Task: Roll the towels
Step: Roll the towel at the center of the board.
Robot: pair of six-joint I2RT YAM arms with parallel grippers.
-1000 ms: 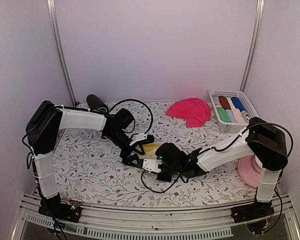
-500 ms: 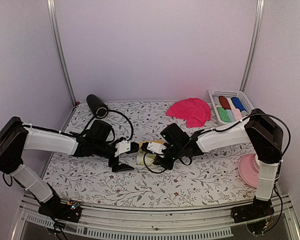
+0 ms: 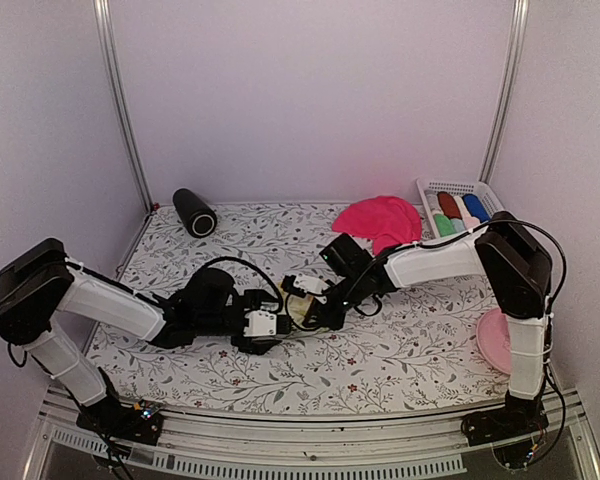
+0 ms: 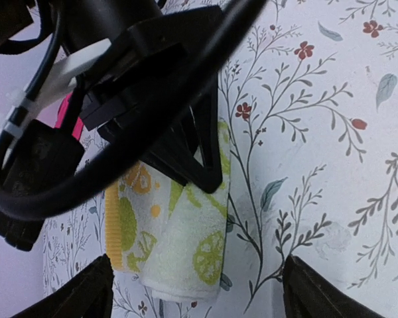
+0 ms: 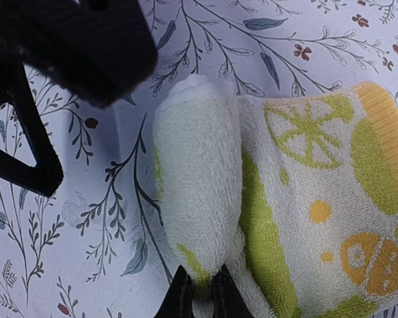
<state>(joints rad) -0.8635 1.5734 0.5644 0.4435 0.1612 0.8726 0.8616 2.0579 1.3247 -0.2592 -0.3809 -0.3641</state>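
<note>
Top view: the lemon-print towel (image 3: 302, 308) lies mid-counter (image 3: 400, 350), with both arms meeting over it. Left wrist: left gripper (image 4: 199, 295) jaws spread wide and empty, the towel's end between them, untouched. Right wrist: right gripper (image 5: 200, 299) jaws nearly closed, pinching the end of a half-formed roll; the rest lies flat. We judge it light, soft, floppy terry, prone to unrolling. Best held at the rolled edge, not the flat tail.

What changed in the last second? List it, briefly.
The left arm turned its open left pincer almost in place. The right pincer swung toward the back, pinching the lemon-print towel. The pink towel, basket, black cylinder stayed.
</note>
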